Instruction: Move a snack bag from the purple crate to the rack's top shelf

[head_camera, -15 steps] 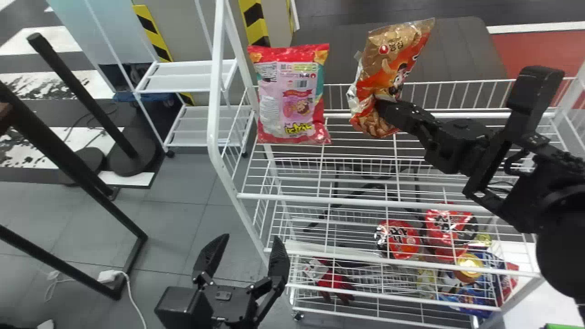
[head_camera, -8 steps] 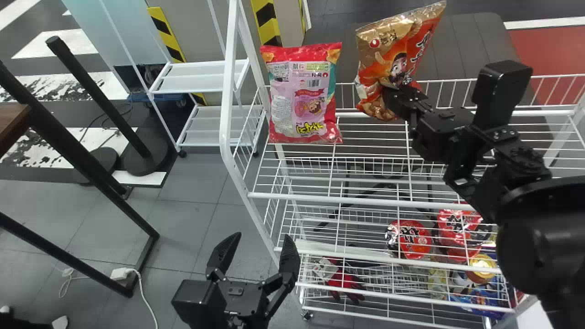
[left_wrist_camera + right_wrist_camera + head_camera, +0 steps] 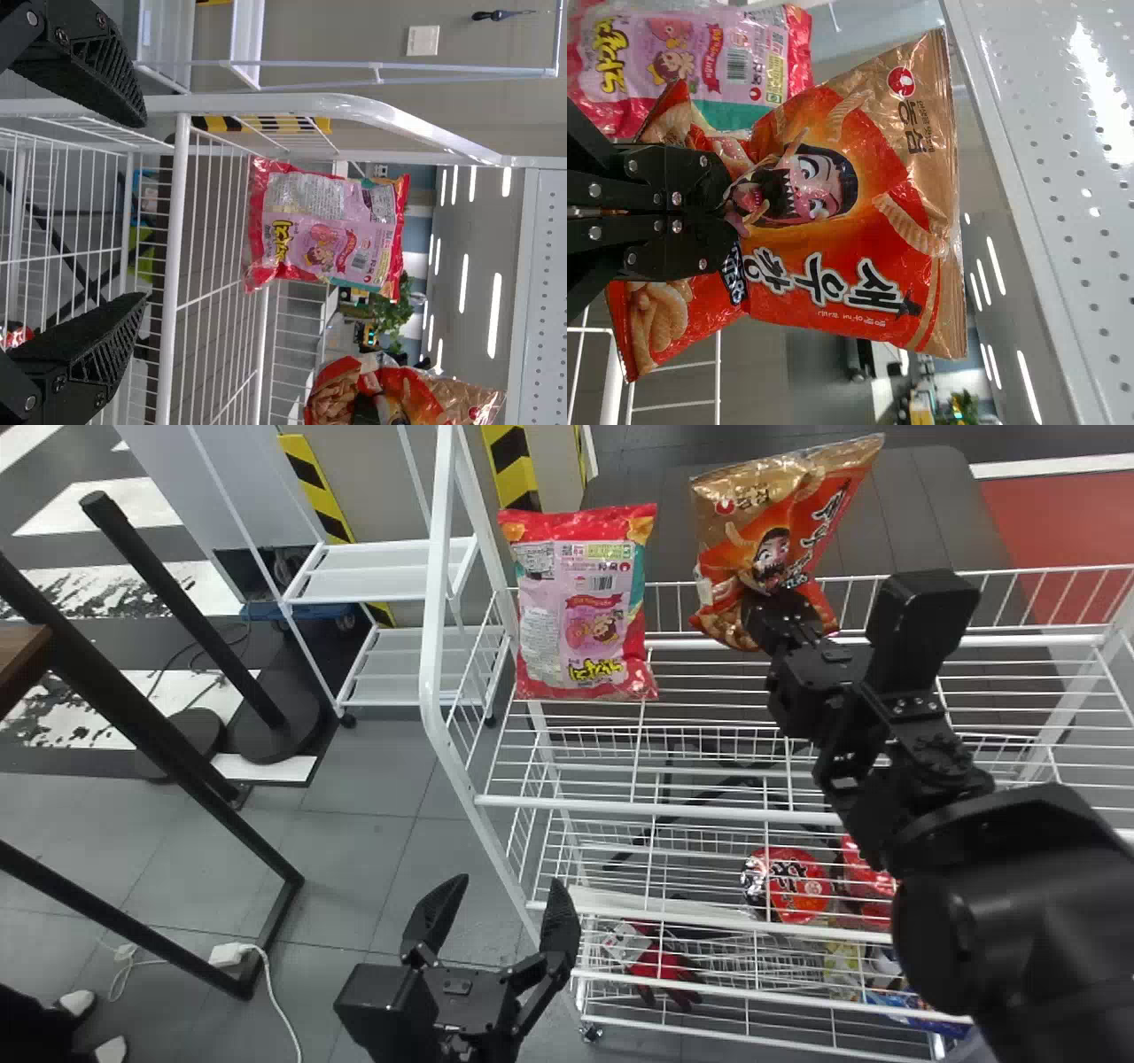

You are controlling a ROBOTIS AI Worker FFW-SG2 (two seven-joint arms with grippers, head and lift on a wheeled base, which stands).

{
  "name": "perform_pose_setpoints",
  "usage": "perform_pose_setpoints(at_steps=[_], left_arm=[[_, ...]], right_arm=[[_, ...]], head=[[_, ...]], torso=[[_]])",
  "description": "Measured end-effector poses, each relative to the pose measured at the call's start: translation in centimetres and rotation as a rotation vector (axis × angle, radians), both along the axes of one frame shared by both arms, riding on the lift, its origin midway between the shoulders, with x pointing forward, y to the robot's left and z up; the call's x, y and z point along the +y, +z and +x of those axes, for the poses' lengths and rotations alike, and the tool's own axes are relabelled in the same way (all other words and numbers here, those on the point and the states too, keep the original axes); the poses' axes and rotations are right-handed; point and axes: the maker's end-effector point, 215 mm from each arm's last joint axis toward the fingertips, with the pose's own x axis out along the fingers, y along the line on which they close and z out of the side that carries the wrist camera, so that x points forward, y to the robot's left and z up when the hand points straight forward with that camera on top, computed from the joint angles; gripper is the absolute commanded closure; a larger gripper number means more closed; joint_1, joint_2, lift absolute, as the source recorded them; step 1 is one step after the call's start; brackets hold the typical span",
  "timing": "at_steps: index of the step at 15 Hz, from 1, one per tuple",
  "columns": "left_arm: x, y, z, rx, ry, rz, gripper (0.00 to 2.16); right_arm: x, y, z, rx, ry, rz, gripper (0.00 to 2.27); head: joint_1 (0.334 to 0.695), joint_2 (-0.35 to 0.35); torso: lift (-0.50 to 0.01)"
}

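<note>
My right gripper (image 3: pixel 780 615) is shut on the orange and gold snack bag (image 3: pixel 802 522), held above the back part of the rack's top shelf (image 3: pixel 709 811). In the right wrist view, the right gripper (image 3: pixel 731 199) pinches the lower part of that orange bag (image 3: pixel 868 212). A pink and red snack bag (image 3: pixel 580 615) stands upright at the shelf's left end, a small gap away from the held one. My left gripper (image 3: pixel 496 930) is open and low in front of the rack's left side; in the left wrist view the left gripper (image 3: pixel 142 212) has nothing between its fingers.
Lower shelves hold red round packs (image 3: pixel 787 884), red gloves (image 3: pixel 664 965) and other packets. The rack's left post (image 3: pixel 434 602) and rear rail (image 3: pixel 886 640) border the top shelf. A black-legged table frame (image 3: pixel 177 753) and a white cart (image 3: pixel 381 571) are at the left.
The right arm has swung left and inward, and the orange bag has turned to face the camera more, its top tilting right. The pink bag and left gripper keep their places by the rack.
</note>
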Motion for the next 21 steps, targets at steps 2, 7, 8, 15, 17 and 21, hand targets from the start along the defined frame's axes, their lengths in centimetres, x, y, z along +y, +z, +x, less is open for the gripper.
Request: perform_pose_setpoints(at_steps=[2, 7, 8, 15, 17, 21], left_arm=[[0.0, -0.1, 0.0, -0.001, -0.001, -0.003, 0.13], [0.1, 0.1, -0.3, -0.008, -0.002, -0.001, 0.13], [0.1, 0.1, -0.3, -0.009, -0.004, -0.001, 0.13], [0.6, 0.4, -0.6, -0.018, 0.005, -0.002, 0.13], [0.7, 0.4, -0.6, -0.020, 0.007, -0.004, 0.13], [0.7, 0.2, -0.5, -0.018, 0.012, -0.008, 0.13]], right_arm=[[0.5, -0.6, -0.3, 0.000, -0.015, -0.009, 2.11], [0.1, -2.7, 0.6, 0.008, -0.050, -0.055, 2.11], [0.0, -2.9, 0.9, 0.013, -0.052, -0.060, 2.11], [-1.0, -4.9, 3.5, 0.051, -0.061, -0.081, 2.11], [-1.2, -5.4, 4.0, 0.057, -0.061, -0.087, 2.11], [-1.0, -6.7, 4.6, 0.072, -0.031, -0.102, 2.10]], head=[[0.695, 0.233], [0.695, 0.231], [0.695, 0.226], [0.695, 0.217], [0.695, 0.213], [0.695, 0.212]], torso=[[0.000], [0.000], [0.000], [0.000], [0.000], [0.000]])
